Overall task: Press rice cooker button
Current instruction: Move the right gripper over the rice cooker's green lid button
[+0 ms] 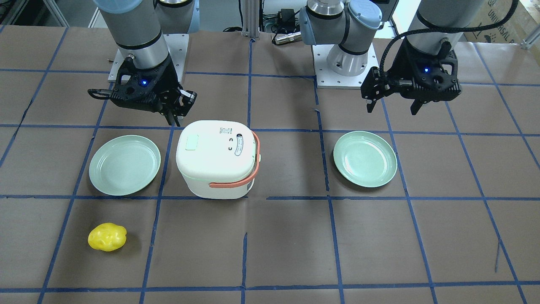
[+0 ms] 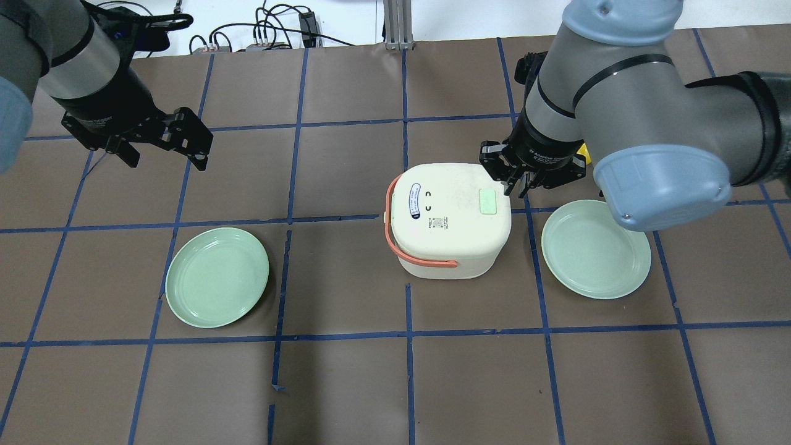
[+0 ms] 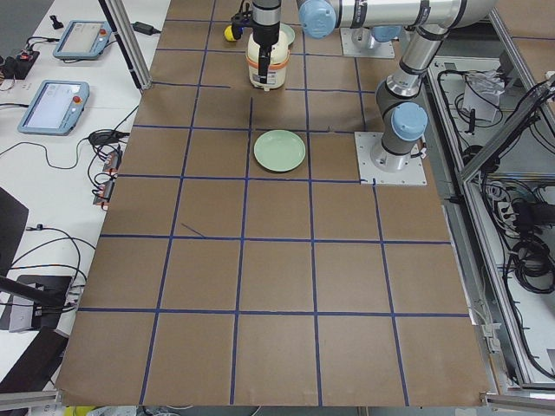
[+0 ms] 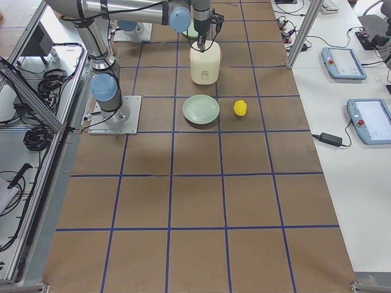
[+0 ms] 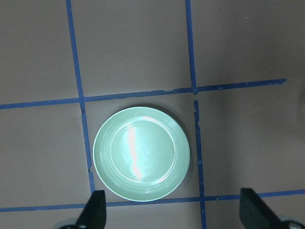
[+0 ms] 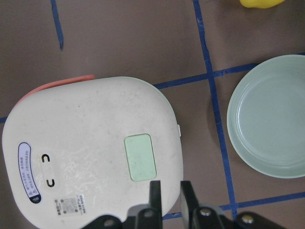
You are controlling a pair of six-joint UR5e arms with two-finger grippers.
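Note:
The white rice cooker (image 1: 219,169) with an orange handle stands mid-table. It also shows in the overhead view (image 2: 451,235). Its button (image 1: 192,142), a pale mint-green pad, lies on the lid near the edge facing my right arm; it shows in the overhead view (image 2: 488,201) and in the right wrist view (image 6: 140,157). My right gripper (image 2: 516,184) hovers at that edge of the lid, just short of the button, its fingers (image 6: 155,191) close together and empty. My left gripper (image 2: 167,151) is open and empty, high and far off to the left.
A mint-green plate (image 2: 596,248) lies beside the cooker under my right arm. A second plate (image 2: 217,277) lies below my left gripper and shows in the left wrist view (image 5: 141,152). A yellow fruit-like object (image 1: 107,237) lies on the operators' side of the right-hand plate.

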